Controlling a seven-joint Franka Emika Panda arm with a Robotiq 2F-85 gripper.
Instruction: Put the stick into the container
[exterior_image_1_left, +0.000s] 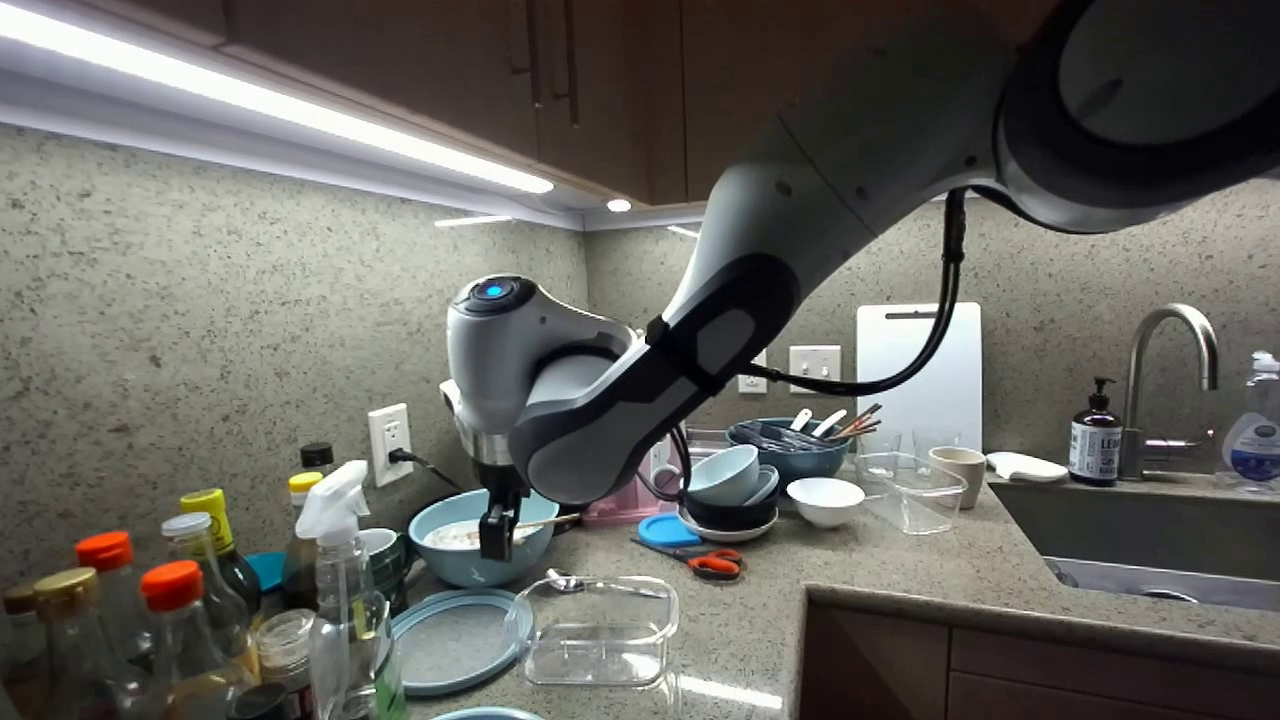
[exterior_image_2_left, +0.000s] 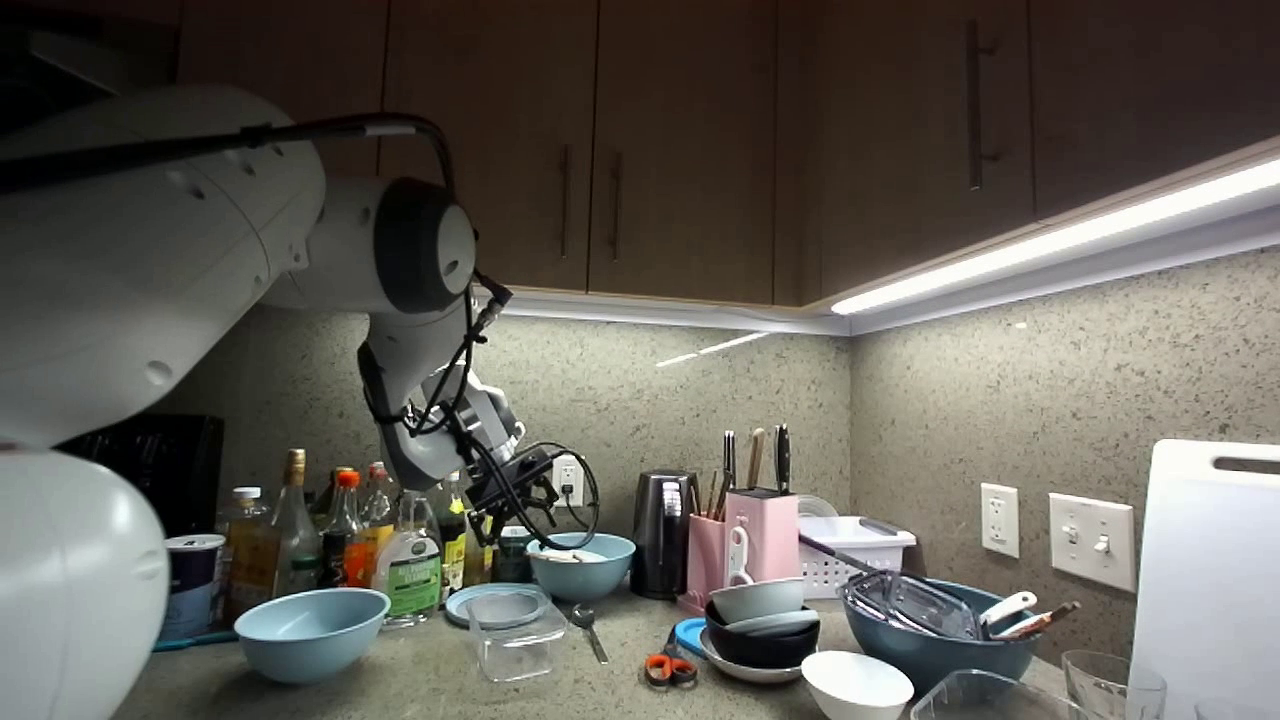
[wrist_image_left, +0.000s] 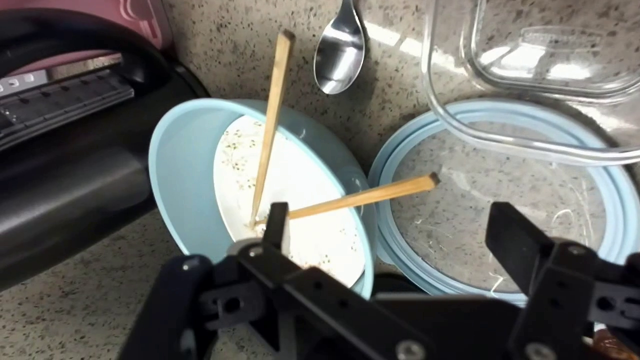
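Observation:
Two slim tan wooden sticks (wrist_image_left: 271, 125) (wrist_image_left: 360, 199) lean in a light-blue bowl (wrist_image_left: 185, 165) with white contents; their lower ends meet inside. No separate dark rod can be made out. My gripper (wrist_image_left: 387, 227) is open and empty. In the wrist view its left finger overlaps the bowl and one stick's lower end; its right finger is over the round lid. The bowl shows in both exterior views (exterior_image_1_left: 480, 575) (exterior_image_2_left: 585, 580), with the gripper in front of it in an exterior view (exterior_image_1_left: 500, 530). A clear rectangular container (exterior_image_1_left: 600, 640) (exterior_image_2_left: 520, 650) (wrist_image_left: 525, 147) stands beside the lid.
A blue-rimmed lid (exterior_image_1_left: 460, 688) lies beside the bowl. A spoon (wrist_image_left: 340, 55), a black kettle (wrist_image_left: 75, 185) and a pink knife block (exterior_image_2_left: 755, 535) are near. A spray bottle (exterior_image_1_left: 345, 600) and several bottles line one side. Scissors (exterior_image_1_left: 715, 565) lie beside stacked bowls (exterior_image_1_left: 725, 475).

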